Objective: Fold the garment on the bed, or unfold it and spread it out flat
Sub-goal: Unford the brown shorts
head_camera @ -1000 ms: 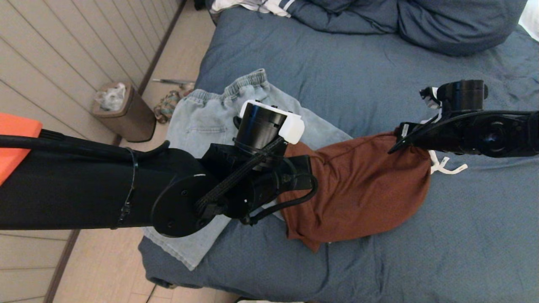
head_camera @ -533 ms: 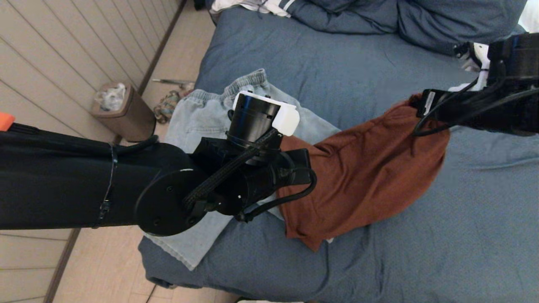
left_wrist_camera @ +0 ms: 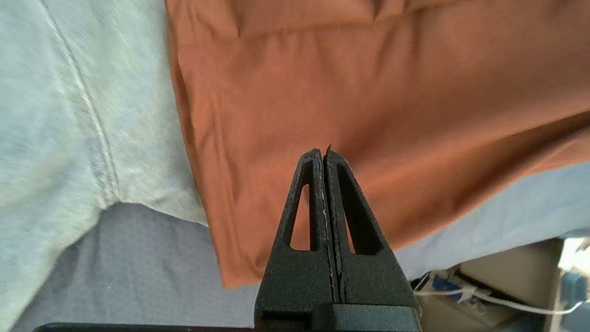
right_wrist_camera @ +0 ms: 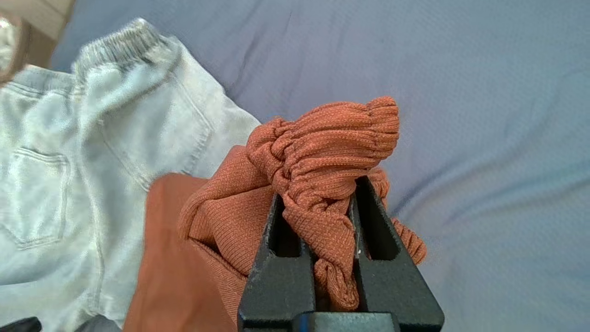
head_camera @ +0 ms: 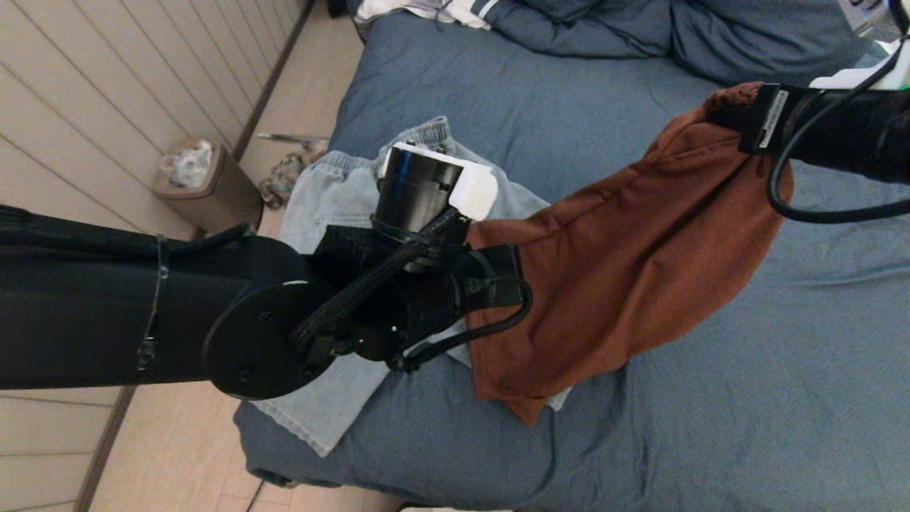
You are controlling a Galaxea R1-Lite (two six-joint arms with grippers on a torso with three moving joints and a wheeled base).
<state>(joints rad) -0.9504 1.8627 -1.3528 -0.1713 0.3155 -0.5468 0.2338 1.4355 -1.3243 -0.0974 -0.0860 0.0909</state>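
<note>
Gripping the ribbed waistband of the rust-brown garment (right_wrist_camera: 322, 152), right gripper (right_wrist_camera: 334, 203) pinched tight on a bunched wad of knit, raised over the far right side of the bed (head_camera: 746, 398). Draped from that hold in a slack diagonal sheet down to the bed's near edge, lower corner resting beside and partly over the pale denim trousers (head_camera: 334, 206). Judged light, limp and stretchy, prone to sagging rather than slipping; best taken by the thick elastic band or a hem corner. Hovering low over the cloth's lower part, left gripper (left_wrist_camera: 325, 154) pressed fully together, holding nothing. Reaching in from the left, left arm bent across the trousers; right arm stretched level from the right.
</note>
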